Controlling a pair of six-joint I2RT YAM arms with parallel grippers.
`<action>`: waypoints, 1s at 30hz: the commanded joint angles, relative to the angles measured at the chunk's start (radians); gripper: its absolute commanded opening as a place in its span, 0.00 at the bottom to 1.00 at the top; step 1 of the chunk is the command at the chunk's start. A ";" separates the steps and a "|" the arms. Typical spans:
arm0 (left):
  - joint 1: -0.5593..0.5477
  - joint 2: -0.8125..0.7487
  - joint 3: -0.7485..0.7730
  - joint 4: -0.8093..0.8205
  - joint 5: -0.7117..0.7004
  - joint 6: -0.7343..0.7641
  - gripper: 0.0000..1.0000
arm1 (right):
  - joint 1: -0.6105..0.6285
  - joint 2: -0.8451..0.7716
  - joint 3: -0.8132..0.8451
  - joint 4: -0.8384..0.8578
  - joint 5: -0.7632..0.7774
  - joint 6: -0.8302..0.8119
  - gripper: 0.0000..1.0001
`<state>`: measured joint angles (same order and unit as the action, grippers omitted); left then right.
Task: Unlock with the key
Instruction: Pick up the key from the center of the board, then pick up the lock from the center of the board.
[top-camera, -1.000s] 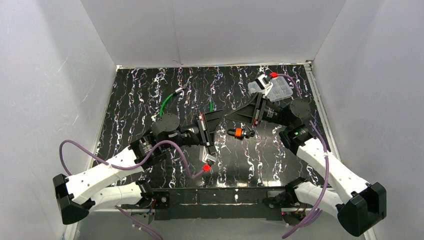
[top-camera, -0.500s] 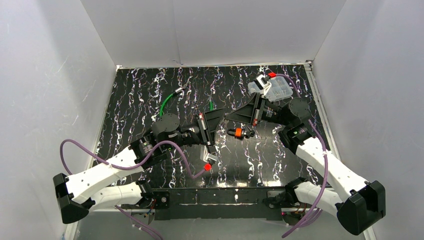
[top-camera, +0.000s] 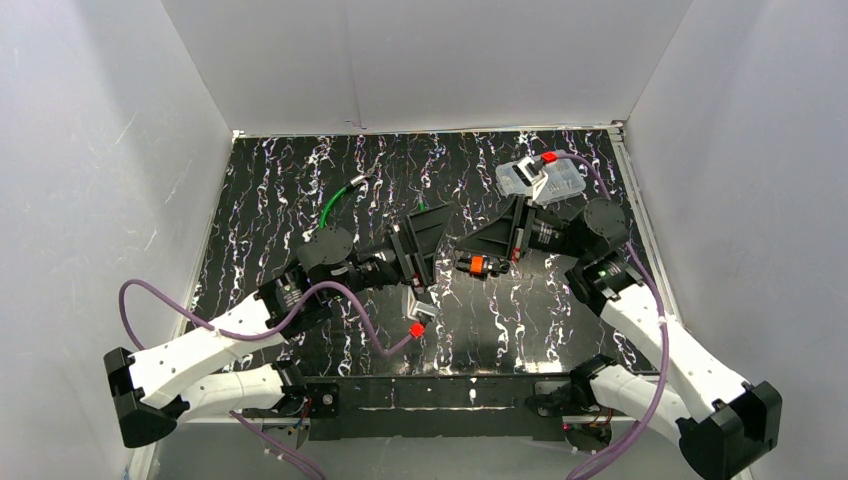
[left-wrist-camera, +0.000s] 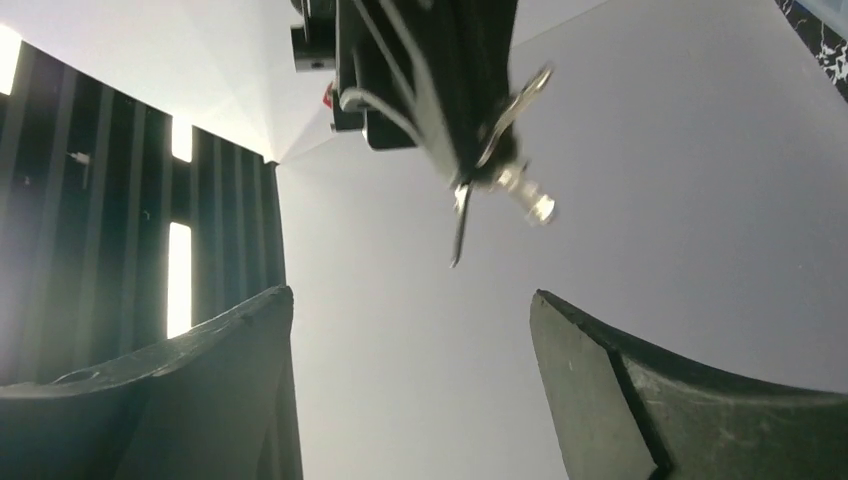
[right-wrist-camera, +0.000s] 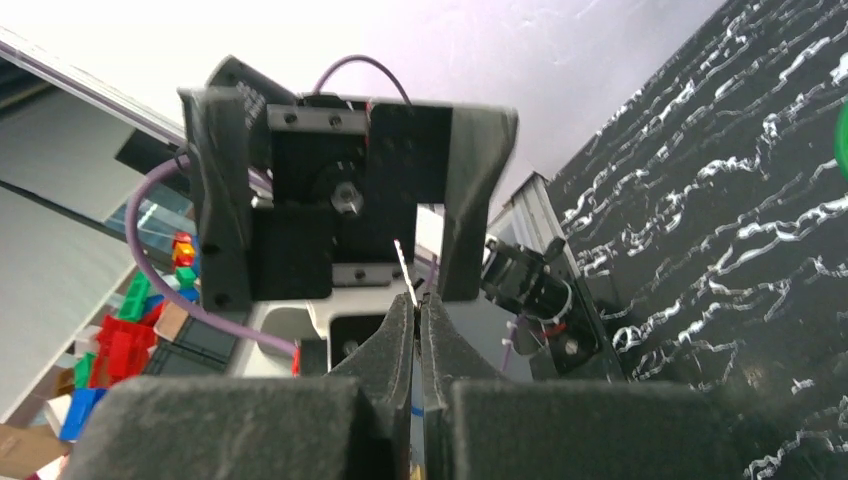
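Close by the right hand (right-wrist-camera: 417, 300), the black-and-orange padlock (top-camera: 478, 265) shows small in the overhead view, and whether it rests on the desk (top-camera: 290, 200) or touches anything is unclear. Only a thin sliver of the key (right-wrist-camera: 404, 268) pokes out from that hand's tightly closed fingers. Since a second ago the left hand (left-wrist-camera: 410, 300) has spread wide, and it holds nothing. Both arms reach inward, their hands facing each other near mid-desk.

Padlock (top-camera: 477, 265) centre — box (top-camera: 570, 183) behind right, cable (top-camera: 335, 205) behind left
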<state>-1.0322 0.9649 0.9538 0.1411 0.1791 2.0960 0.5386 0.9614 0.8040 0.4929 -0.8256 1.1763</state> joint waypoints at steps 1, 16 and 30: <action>-0.008 -0.050 0.084 -0.032 -0.080 -0.017 0.90 | -0.016 -0.094 0.041 -0.246 -0.037 -0.176 0.01; 0.095 0.084 0.345 -0.927 -0.035 -1.217 0.93 | -0.031 -0.359 0.017 -0.896 0.106 -0.556 0.01; 0.295 0.225 -0.094 -0.659 0.329 -0.756 0.89 | -0.031 -0.552 -0.092 -1.024 0.230 -0.556 0.01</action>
<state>-0.7608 1.1834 0.9508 -0.6484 0.3512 1.0620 0.5106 0.4419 0.7289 -0.5224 -0.6393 0.6233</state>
